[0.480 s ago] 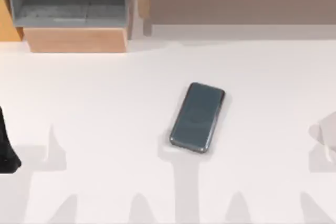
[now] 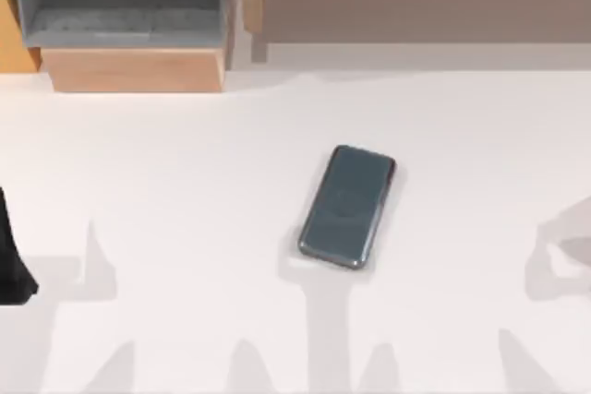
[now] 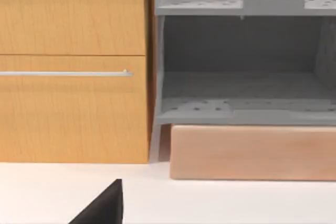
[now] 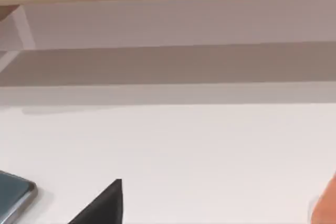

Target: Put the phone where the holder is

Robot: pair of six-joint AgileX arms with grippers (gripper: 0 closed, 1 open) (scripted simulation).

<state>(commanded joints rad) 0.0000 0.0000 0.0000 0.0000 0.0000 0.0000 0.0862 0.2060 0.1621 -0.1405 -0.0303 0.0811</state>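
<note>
Flat dark blue-grey glossy smartphone [image 4: 16, 195] cut off at the right wrist view's edge with one corner showing, black left arm [image 2: 11, 260] clipped at nine o'clock in the top view, grey open-fronted shelf unit [image 2: 125, 2] cropped at eleven o'clock

Bright, even light; soft grey arm shadows streak white matte tabletop [image 2: 185, 182]; faint sheen on flat dark blue-grey glossy phone [image 2: 347, 207]; slight overall softness.

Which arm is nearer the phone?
Probably the right arm: the phone lies close in its wrist view; the left arm sits at the top view's far left edge.
</note>
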